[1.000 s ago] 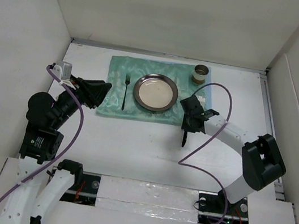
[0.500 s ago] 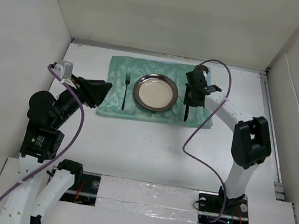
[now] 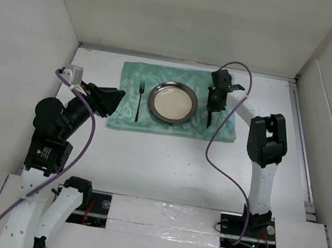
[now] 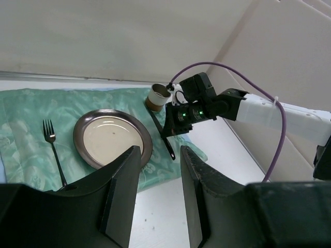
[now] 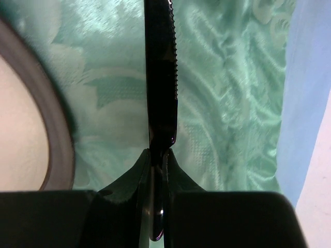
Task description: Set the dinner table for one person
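Right jaws pinched tight on a black serrated knife (image 5: 160, 77), blade sticking out ahead over the teal cloth (image 5: 227, 77), plate (image 5: 51, 129) to their left. Left jaws half-open, empty, white tabletop (image 3: 166, 162) beneath both.

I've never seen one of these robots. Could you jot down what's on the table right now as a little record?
Cloth: teal, spread on the white table
Plate: centred on cloth, empty
Fork: on cloth, left of plate
Cup: cloth's far right corner
Knife: right of plate, pinched in the right gripper
Left gripper: open, empty, beside cloth's left edge
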Controlling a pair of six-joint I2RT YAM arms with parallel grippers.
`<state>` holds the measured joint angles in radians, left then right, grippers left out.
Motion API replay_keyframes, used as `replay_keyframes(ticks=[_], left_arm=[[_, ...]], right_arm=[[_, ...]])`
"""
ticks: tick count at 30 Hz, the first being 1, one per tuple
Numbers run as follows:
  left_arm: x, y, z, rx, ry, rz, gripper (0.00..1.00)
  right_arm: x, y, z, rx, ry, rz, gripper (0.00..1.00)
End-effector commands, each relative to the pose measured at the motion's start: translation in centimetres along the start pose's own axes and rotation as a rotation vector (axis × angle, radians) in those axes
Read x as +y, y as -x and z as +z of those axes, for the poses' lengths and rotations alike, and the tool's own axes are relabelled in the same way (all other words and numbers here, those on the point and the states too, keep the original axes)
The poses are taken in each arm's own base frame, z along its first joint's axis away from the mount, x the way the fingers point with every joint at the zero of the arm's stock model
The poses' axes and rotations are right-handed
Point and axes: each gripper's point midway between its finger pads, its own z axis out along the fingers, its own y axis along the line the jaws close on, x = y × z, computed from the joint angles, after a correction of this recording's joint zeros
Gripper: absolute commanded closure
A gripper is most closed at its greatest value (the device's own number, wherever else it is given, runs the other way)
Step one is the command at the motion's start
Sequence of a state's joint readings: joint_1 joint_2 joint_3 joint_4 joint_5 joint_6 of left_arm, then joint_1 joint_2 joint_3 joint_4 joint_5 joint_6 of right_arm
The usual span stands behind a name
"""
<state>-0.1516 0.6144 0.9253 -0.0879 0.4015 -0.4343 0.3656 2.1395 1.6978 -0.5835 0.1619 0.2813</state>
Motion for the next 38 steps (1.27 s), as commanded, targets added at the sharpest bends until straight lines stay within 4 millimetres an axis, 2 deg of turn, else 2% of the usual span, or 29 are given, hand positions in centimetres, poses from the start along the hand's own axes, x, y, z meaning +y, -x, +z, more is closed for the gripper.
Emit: replay_keyframes(ticks=[1,2,5,6,7,8,9,12,13,14,16,17,19,20,21,22,23,24,26,27,28,29,30,31,32,34,35,36,38], left_arm=[[-0.4,1.0,0.3,-0.037,-0.015,0.028,0.66],[-0.2,0.8,0.4,-0.033,-0.011,0.026,0.66],[0.0,0.9,0.4,-0.039,-0.001,0.024,0.60],[0.1,0.9,0.4,-0.042,0.006,0.025,0.58],[0.2,0.9,0.4,-0.043,0.010,0.025,0.57],[0.4,1.0,0.4,-0.050,0.020,0.025,0.52],[0.4,1.0,0.4,-0.050,0.020,0.025,0.52],[0.6,0.9,0.5,-0.050,0.030,0.020,0.45],[0.7,0.9,0.5,-0.052,0.032,0.020,0.43],[0.8,0.9,0.5,-0.057,0.036,0.021,0.40],[0.9,1.0,0.4,-0.066,0.039,0.031,0.34],[1.0,1.0,0.4,-0.070,0.045,0.033,0.29],[1.2,1.1,0.1,-0.089,0.053,0.038,0.23],[1.5,1.3,0.1,-0.098,0.072,0.037,0.22],[1.5,1.6,0.0,-0.107,0.080,0.038,0.21],[1.6,1.8,-0.2,-0.115,0.093,0.030,0.20],[1.7,1.8,-0.2,-0.117,0.097,0.030,0.20],[1.5,2.0,-0.3,-0.116,0.097,0.026,0.20],[1.1,2.1,-0.7,-0.113,0.091,0.014,0.19],[0.9,2.1,-1.1,-0.108,0.092,0.008,0.18],[0.3,2.5,-2.0,-0.129,0.080,0.012,0.17],[0.0,2.7,-2.6,-0.142,0.078,0.014,0.17],[0.0,2.5,-3.3,-0.144,0.085,0.021,0.17],[-0.5,3.1,-4.6,-0.183,0.083,0.031,0.17],[-0.5,3.3,-5.3,-0.203,0.094,0.033,0.17],[-0.8,2.9,-7.1,-0.229,0.094,0.037,0.16],[-0.6,2.4,-7.2,-0.219,0.096,0.033,0.16],[-0.3,1.6,-7.3,-0.210,0.100,0.023,0.16],[-0.1,1.0,-7.5,-0.206,0.102,0.012,0.15]], right_arm=[[-0.2,2.2,-0.2,-0.034,0.025,0.004,1.00],[-0.2,2.0,0.1,-0.033,0.024,0.006,0.99],[-0.3,1.5,0.7,-0.023,0.037,0.020,0.79],[0.0,1.5,0.6,-0.022,0.056,0.022,0.69],[0.2,2.2,-0.2,-0.050,0.069,0.027,0.64],[0.8,2.3,-1.2,-0.065,0.091,0.017,0.54],[0.8,2.4,-1.2,-0.068,0.092,0.017,0.54],[1.7,3.7,-4.9,-0.112,0.139,0.015,0.42],[2.8,4.8,-7.9,-0.170,0.170,0.005,0.38],[3.0,4.4,-9.1,-0.181,0.174,-0.001,0.33],[3.5,5.1,-12.6,-0.257,0.201,0.002,0.28],[4.1,5.9,-17.0,-0.339,0.233,0.006,0.26],[4.7,5.1,-20.8,-0.403,0.269,0.004,0.26],[4.9,5.3,-26.4,-0.516,0.304,0.008,0.27],[4.7,4.5,-28.0,-0.549,0.304,0.014,0.30],[3.7,4.0,-32.4,-0.654,0.321,0.053,0.33],[3.4,4.1,-32.4,-0.661,0.302,0.061,0.00],[2.3,3.6,-37.3,-0.768,0.358,0.093,0.00],[0.3,2.0,-40.2,-0.841,0.380,0.140,0.00],[-1.8,1.1,-45.0,-0.964,0.456,0.212,0.00],[-2.7,-0.1,-44.8,-0.989,0.464,0.235,0.00],[-4.0,-0.8,-45.8,-1.044,0.475,0.274,0.00],[-5.2,-1.2,-47.3,-1.111,0.505,0.327,0.00],[-7.7,-2.8,-49.9,-1.199,0.540,0.392,0.00],[-8.9,-3.7,-48.5,-1.207,0.497,0.433,0.00],[-11.0,-5.1,-49.1,-1.268,0.504,0.522,0.00],[-11.1,-5.5,-47.7,-1.254,0.478,0.528,0.00],[-11.0,-5.7,-47.1,-1.243,0.477,0.530,0.00],[-9.6,-5.6,-45.9,-1.199,0.496,0.494,0.00]])
